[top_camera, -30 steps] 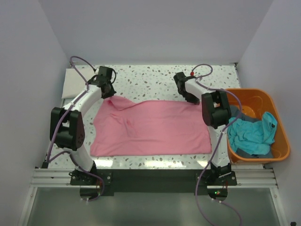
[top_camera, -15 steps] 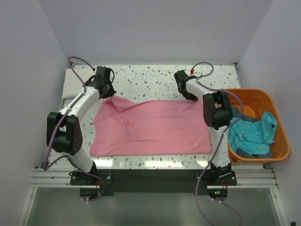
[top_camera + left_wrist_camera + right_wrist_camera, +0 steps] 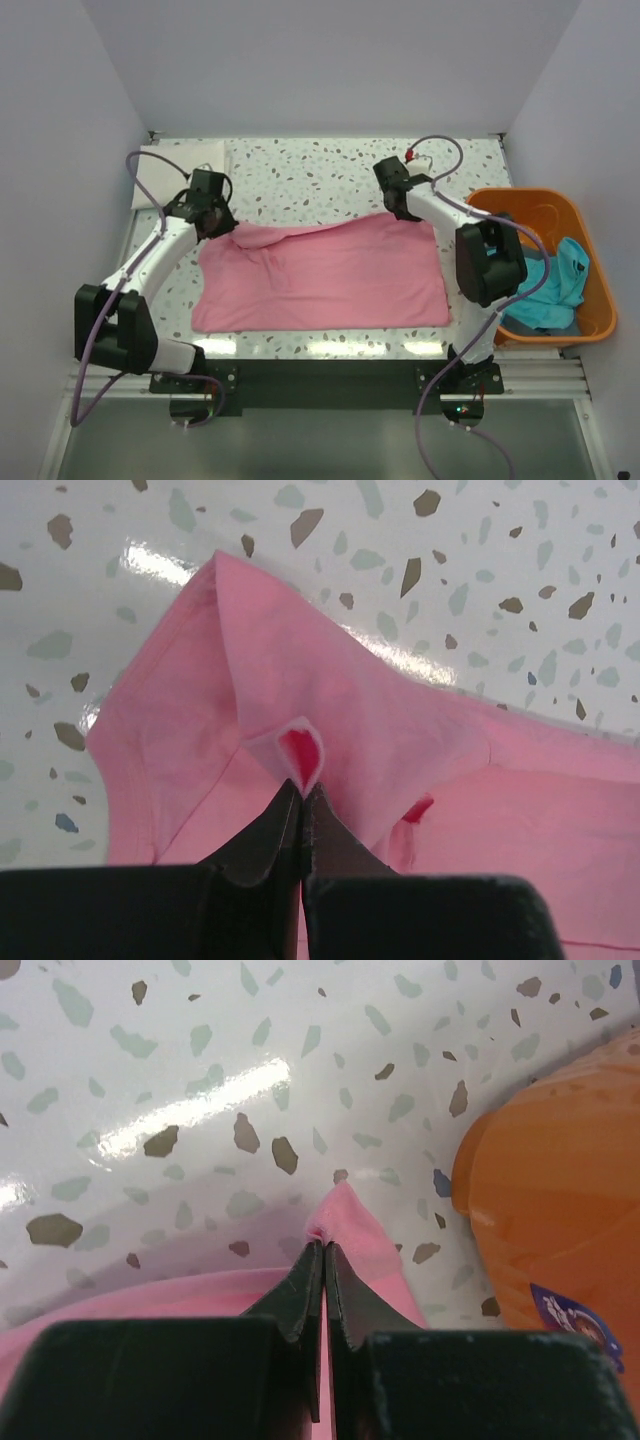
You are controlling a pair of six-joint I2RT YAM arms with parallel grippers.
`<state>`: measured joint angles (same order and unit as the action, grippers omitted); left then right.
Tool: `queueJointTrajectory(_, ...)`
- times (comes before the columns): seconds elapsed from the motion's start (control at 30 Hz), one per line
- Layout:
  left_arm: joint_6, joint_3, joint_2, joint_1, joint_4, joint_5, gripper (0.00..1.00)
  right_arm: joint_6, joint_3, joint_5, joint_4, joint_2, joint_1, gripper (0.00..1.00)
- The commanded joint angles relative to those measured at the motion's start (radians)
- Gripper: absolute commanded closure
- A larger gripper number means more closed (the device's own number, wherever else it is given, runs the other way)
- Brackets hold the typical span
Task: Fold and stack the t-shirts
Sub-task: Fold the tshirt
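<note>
pink shirt (image 3: 320, 275): lying spread on the bench (image 3: 300, 170)
left tool (image 3: 301, 792): pinching its far left corner
right tool (image 3: 323, 1252): pinching its far right corner

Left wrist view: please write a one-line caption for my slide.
Left pincer shut on a corner fold of the pink t-shirt, speckled table beyond.

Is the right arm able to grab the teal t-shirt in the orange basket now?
Probably not: the right gripper is shut on the pink t-shirt's corner. Otherwise the open basket leaves the teal t-shirt exposed.
</note>
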<state>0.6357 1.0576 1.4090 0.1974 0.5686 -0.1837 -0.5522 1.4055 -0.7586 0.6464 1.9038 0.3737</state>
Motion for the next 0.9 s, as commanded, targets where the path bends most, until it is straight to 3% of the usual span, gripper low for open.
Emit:
queueJointTrajectory(0.0,0.044,-0.03,-0.06,-0.004,0.072,-0.026,1.0,-0.004,-0.034,-0.079,0.013,-0.097,0.016,1.0)
queueJointTrajectory(0.43,0.105,-0.168,-0.309,-0.006,0.198,-0.049,1.0,-0.012,-0.261,-0.07,0.041,-0.353,0.017,1.0)
queueJointTrajectory(0.63,0.105,-0.185,-0.381,-0.004,0.263,-0.059,1.0,-0.011,-0.304,-0.045,0.036,-0.382,0.018,1.0)
queueJointTrajectory(0.87,0.199,-0.318,-0.495,-0.004,0.284,0.004,1.0,-0.018,-0.401,0.031,0.003,-0.419,0.031,1.0)
